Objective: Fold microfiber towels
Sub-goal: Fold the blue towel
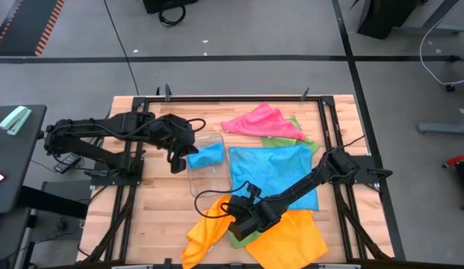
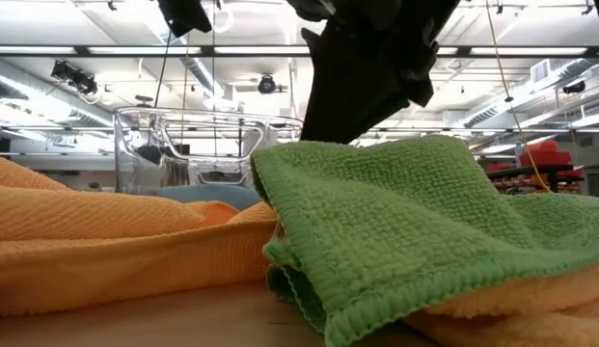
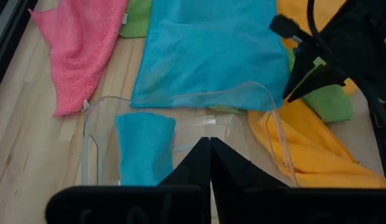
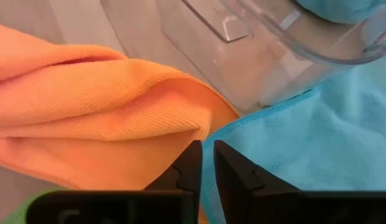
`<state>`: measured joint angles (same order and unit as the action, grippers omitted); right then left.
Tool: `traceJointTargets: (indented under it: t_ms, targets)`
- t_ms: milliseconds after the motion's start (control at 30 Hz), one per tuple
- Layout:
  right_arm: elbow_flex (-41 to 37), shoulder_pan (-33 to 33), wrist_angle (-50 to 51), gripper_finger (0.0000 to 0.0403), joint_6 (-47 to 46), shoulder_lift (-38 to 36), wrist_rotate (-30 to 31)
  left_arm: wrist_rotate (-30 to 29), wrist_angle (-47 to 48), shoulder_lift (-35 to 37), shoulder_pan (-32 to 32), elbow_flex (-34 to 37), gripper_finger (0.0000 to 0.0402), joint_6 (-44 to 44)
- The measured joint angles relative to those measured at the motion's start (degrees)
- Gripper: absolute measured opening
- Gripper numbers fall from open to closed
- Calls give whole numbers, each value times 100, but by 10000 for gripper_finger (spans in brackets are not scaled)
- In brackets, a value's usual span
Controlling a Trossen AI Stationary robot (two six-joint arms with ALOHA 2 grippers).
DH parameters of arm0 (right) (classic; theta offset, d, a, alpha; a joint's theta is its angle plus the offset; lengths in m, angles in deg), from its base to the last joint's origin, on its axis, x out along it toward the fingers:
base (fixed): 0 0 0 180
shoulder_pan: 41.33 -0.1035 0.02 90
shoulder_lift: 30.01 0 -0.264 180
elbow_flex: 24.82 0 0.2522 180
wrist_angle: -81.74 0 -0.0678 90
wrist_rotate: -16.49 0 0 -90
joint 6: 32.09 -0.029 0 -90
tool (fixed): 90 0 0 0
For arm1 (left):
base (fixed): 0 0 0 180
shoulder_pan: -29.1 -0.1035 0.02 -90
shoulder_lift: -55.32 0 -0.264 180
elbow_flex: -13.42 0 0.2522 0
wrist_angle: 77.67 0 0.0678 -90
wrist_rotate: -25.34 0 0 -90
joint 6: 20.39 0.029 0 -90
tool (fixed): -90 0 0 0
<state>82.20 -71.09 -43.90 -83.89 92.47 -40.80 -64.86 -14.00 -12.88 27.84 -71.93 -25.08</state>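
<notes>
A slatted wooden bench [image 1: 153, 217] carries several soft, nubby microfiber towels and a clear, rigid plastic tray [image 1: 209, 173] with rounded walls. Inside the tray lies a small folded blue towel [image 1: 206, 155], a compact oblong. A larger blue towel [image 1: 280, 173] is spread flat as a rough square beside the tray, one edge tucked under the tray's wall. A pink towel [image 1: 261, 121] lies crumpled at the far edge, overlapping a green towel [image 1: 288, 140]. An orange towel [image 1: 291, 237], finely ribbed, is bunched in loose folds at the near edge, and a second green towel [image 2: 405, 226], looped in texture and folded thick, rests on it. The left claw [image 1: 174, 161] hangs over the tray just beside the folded blue towel, fingers pressed together and holding nothing. The right claw [image 1: 237, 210] sits low where the orange towel meets the flat blue one, fingers nearly together with a thin gap; whether any cloth is pinched cannot be told.
</notes>
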Motion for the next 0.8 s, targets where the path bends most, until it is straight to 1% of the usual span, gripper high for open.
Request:
traceJointTargets:
  t_ms: [100, 267, 367, 433, 567, 800]
  targets:
    - [-125, 3, -130, 73, -47, 13, -9, 0, -44, 0, 0, 0, 11, 0]
    - [-367, 3, -633, 112, -66, 15, -51, 0, -43, 0, 0, 0, 25, 0]
    - [-454, 3, -877, 129, -68, 11, -134, 0, -41, 0, 0, 0, 21, -2]
    - [-514, 2, -853, 132, -61, 13, -174, 0, -41, 0, -1, -1, 14, -2]
    - [-592, 3, -881, 120, -69, 13, -173, 0, -40, 0, -1, 0, 9, -3]
    - [-757, 5, -1060, 73, -71, 13, -212, 0, -40, 0, 0, -1, 27, -5]
